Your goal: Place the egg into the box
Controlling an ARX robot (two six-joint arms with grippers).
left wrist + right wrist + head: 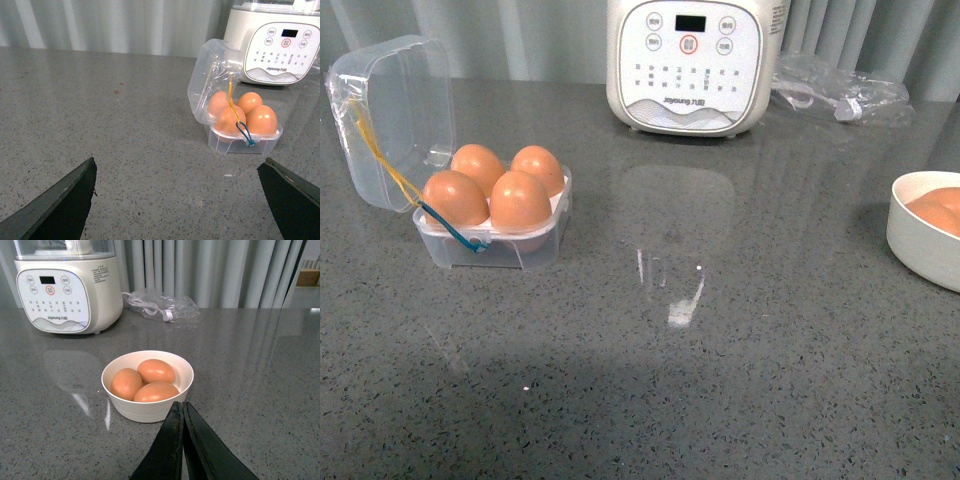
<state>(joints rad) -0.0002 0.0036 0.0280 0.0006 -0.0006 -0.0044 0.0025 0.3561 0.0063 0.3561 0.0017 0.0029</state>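
The clear box (525, 252) stands at the left of the grey counter with its lid (395, 115) hinged open. All its cells hold brown eggs (520, 200). It also shows in the left wrist view (260, 144), with eggs (261, 119) inside. My left gripper (177, 172) is open and empty, low over bare counter, apart from the box. My right gripper (181, 406) is shut and empty, just in front of a white bowl (150, 412) holding three brown eggs (156, 371). Neither gripper shows in the front view.
A white cooker (685, 62) stands at the back centre. A crumpled clear plastic bag (840, 92) lies at the back right. The white bowl (910, 240) sits at the counter's right edge. Grey curtains hang behind.
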